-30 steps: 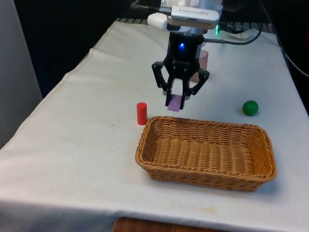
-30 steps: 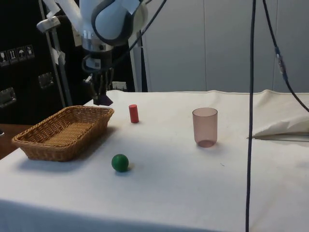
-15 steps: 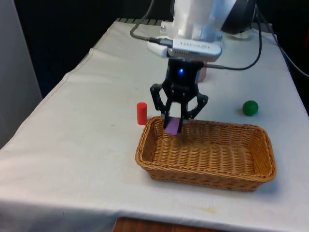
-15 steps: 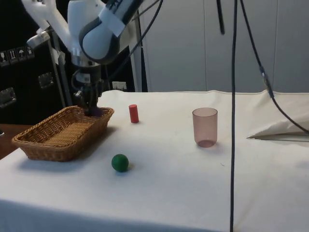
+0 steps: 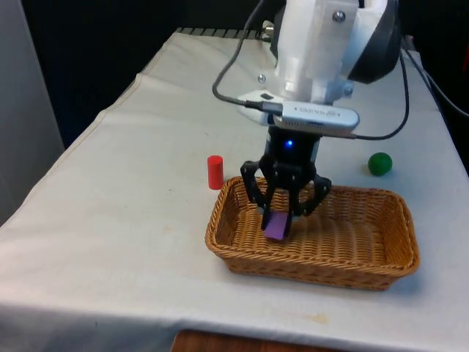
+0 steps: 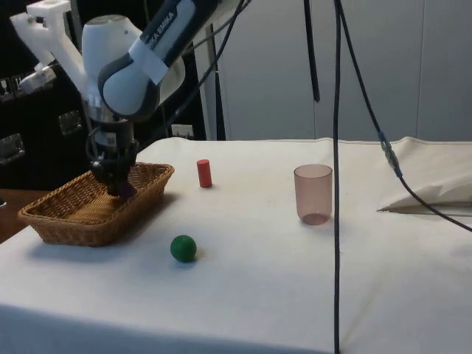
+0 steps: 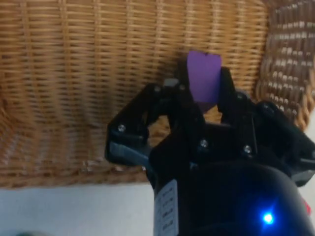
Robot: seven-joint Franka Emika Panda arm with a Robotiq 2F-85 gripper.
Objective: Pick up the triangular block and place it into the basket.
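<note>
My black gripper [image 5: 280,217] is shut on a purple triangular block [image 5: 276,226], held low inside the woven wicker basket [image 5: 381,258] near the end on the front view's left. In the side view the gripper [image 6: 116,184] reaches down into the basket [image 6: 51,219], and a sliver of the purple block [image 6: 125,192] shows at the fingertips. The wrist view has the purple block [image 7: 204,77] pinched between the fingers just above the basket's woven floor [image 7: 74,73].
A red cylinder [image 5: 215,171] stands upright just outside the basket's far corner on the front view's left. A green ball [image 5: 379,163] lies behind the basket on the front view's right. A translucent pink cup [image 6: 313,193] stands farther back on the cloth.
The gripper has carried the purple block from above the basket's far rim forward and down into the basket. It has stayed shut on the block throughout.
</note>
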